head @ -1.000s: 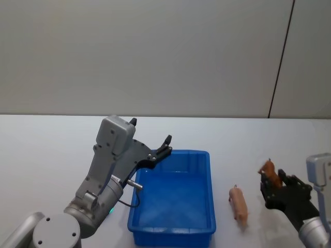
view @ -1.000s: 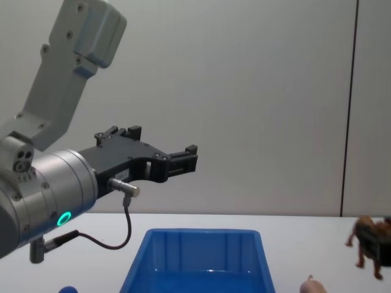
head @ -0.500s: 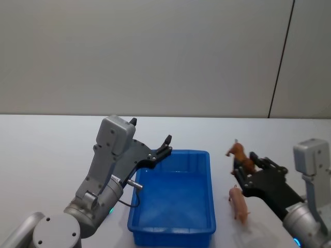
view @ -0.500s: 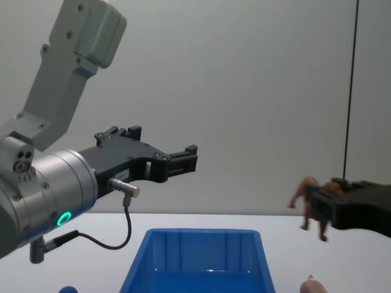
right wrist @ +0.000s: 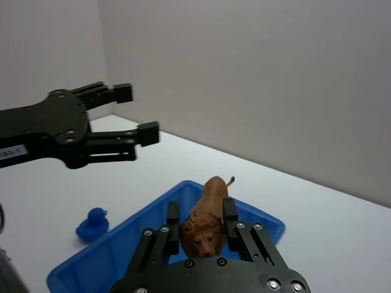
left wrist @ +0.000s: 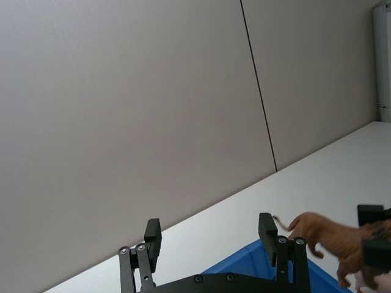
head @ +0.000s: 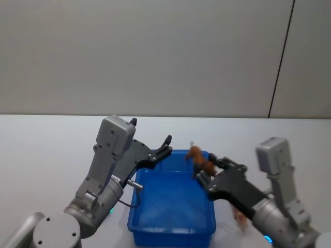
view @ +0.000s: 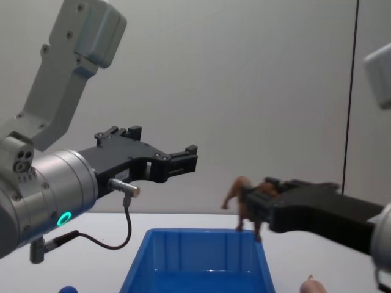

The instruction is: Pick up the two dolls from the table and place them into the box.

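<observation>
Your right gripper (right wrist: 201, 210) is clamped on the small brown lion-like toy figure (right wrist: 204, 224), one finger pressed to each flank. The figure's long axis runs along the fingers, face turned back toward the palm and tail pointing out past the fingertips. What matters for the coming move is what sits under that grip: the bright blue rectangular plastic bin (head: 173, 235) lies below the gripper. From the head and chest views the figure hangs over the bin's far right corner, close to the rim rather than over the middle. I judge that letting go here risks the legs catching the rim, so carry the gripper a little further toward your left and nearer the body before you open it. The bin's long side runs away from you, which leaves room along that line. The left gripper (left wrist: 209, 223) hovers with its fingers spread and nothing between them, above the bin's far left side and well apart from the right one. The small pale pink toy figure (view: 310, 285) lies on the plain white tabletop (head: 51, 150), below the right forearm on the bin's right side. The right arm is the nearer one for it.
</observation>
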Robot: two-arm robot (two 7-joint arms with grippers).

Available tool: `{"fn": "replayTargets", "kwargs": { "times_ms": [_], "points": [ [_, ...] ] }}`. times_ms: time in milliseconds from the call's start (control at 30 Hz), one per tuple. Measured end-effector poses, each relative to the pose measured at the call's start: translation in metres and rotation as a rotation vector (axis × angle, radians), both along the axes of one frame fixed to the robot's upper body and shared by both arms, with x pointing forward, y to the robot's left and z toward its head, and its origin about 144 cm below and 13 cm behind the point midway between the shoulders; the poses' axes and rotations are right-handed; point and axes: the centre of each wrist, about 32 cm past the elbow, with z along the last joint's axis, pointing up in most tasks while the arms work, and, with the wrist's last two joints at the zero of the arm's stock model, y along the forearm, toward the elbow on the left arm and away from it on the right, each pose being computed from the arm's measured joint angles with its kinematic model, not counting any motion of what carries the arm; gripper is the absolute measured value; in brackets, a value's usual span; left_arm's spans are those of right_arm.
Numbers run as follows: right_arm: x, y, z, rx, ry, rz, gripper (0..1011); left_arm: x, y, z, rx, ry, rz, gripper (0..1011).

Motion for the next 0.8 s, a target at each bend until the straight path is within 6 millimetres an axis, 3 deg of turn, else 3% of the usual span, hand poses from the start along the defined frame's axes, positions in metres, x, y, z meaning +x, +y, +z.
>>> {"fn": "replayTargets", "kwargs": {
  "times_ms": [67, 200, 300, 667, 800],
  "points": [
    [0.005, 0.006, -0.003, -0.004, 0.003, 0.034, 407, 0.000, 0.000, 0.000, 0.000, 0.000, 0.000, 1001],
    [0.011, 0.013, -0.007, -0.017, 0.007, 0.074, 576, 0.000, 0.000, 0.000, 0.000, 0.000, 0.000, 1001],
    [0.015, 0.017, -0.010, -0.024, 0.013, 0.092, 622, 0.000, 0.000, 0.000, 0.000, 0.000, 0.000, 1001],
    [0.023, 0.027, -0.017, -0.060, 0.031, 0.094, 984, 0.000, 0.000, 0.000, 0.000, 0.000, 0.000, 1001],
    [0.022, 0.026, -0.018, -0.068, 0.036, 0.073, 1001, 0.000, 0.000, 0.000, 0.000, 0.000, 0.000, 1001]
  ]
}}
